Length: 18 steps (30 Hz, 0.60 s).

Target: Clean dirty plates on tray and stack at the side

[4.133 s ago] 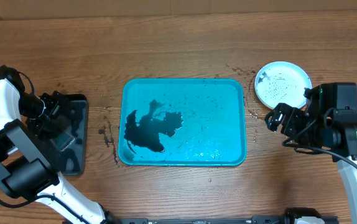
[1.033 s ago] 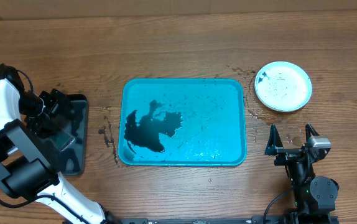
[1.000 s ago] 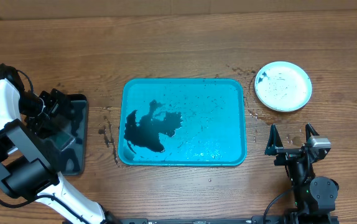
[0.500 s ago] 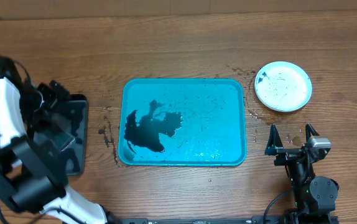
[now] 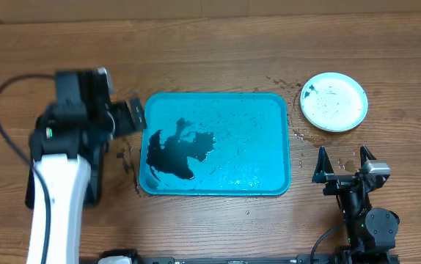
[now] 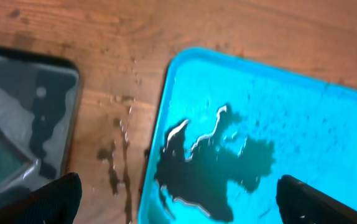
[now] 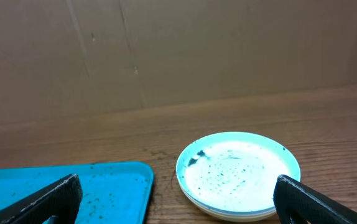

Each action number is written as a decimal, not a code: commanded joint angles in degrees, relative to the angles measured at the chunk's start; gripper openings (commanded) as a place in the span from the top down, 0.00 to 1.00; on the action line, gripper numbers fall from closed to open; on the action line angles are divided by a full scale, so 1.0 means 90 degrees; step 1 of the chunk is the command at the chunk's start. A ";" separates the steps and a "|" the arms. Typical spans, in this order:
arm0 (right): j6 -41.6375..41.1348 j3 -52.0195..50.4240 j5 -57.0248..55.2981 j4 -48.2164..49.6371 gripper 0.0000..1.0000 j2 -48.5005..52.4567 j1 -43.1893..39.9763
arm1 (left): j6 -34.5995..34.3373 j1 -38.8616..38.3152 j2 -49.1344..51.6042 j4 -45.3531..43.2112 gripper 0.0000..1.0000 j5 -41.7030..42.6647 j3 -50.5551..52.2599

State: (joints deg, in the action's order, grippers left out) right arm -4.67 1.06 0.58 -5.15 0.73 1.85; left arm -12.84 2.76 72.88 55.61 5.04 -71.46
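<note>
The turquoise tray (image 5: 254, 147) lies mid-table with a black puddle (image 5: 177, 152) at its left and black specks across it; no plate is on it. The plates (image 5: 334, 101) sit stacked on the wood to the tray's right, with a speckled white one on top; they also show in the right wrist view (image 7: 237, 174). No yellow-green plate shows. My left gripper (image 5: 131, 116) is open and empty at the tray's left edge; its wrist view shows the puddle (image 6: 216, 168) between the fingers (image 6: 48, 200). My right gripper (image 5: 342, 167) is open and empty, low at the front right, facing the plates.
A smaller black tray (image 6: 23, 118) holding liquid lies left of the turquoise tray, mostly under my left arm in the overhead view. Dark drips (image 5: 126, 158) mark the wood between the two trays. Specks (image 5: 298, 132) are scattered near the plates.
My left arm has swung right, from over the black tray to the turquoise tray's left edge. My right arm, beside the plates four seconds ago, has stayed parked at the front for the last second.
</note>
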 commanded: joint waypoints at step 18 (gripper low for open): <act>0.0024 -0.0066 -0.0058 0.0036 0.00 -0.0063 -0.0041 | 0.0452 -0.0015 -0.4449 -0.1394 0.01 -0.0559 0.3594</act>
State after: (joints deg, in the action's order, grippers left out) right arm -4.64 1.06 0.60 -5.13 0.73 1.85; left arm -10.31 2.66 35.55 47.94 -0.27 -44.71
